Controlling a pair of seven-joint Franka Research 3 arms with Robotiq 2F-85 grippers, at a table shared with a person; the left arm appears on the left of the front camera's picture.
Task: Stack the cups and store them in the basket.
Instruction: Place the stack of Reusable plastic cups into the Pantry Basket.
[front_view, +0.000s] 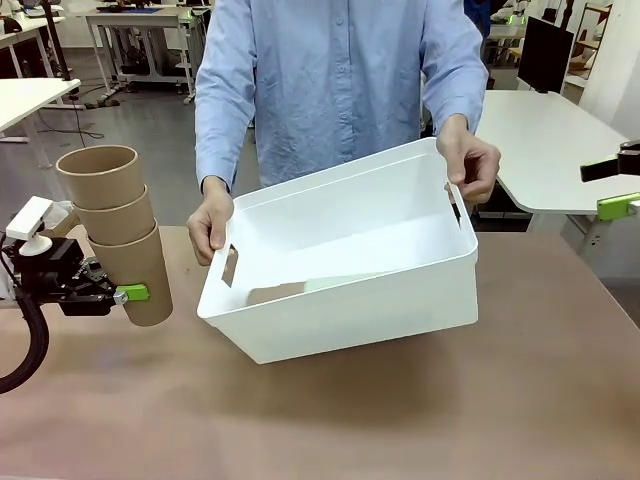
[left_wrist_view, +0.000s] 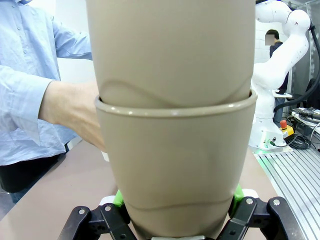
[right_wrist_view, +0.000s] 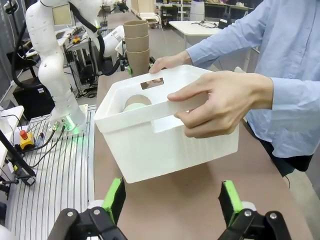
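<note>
The left gripper (front_view: 118, 294) is clamped on the bottom cup of a stack of three tan cups (front_view: 112, 232), holding it upright in the air over the desk's (front_view: 400, 420) left edge, just off the basket's left end. From the left wrist camera the green pads (left_wrist_view: 118, 197) press either side of the lowest cup, with the next one nested into its rim.

The person lifts the white basket (front_view: 350, 300) above the middle of the desk, tipped so its opening faces the robot, one hand (front_view: 210, 222) at the left slot handle and the other hand (front_view: 470, 165) on the far right rim. Inside, lying against the low wall, are a tan cup (right_wrist_view: 137, 100) and a pale mint one (right_wrist_view: 134, 107).

The right gripper (right_wrist_view: 171, 199) hangs with its jaws spread wide, holding nothing, near the desk's right edge.
</note>
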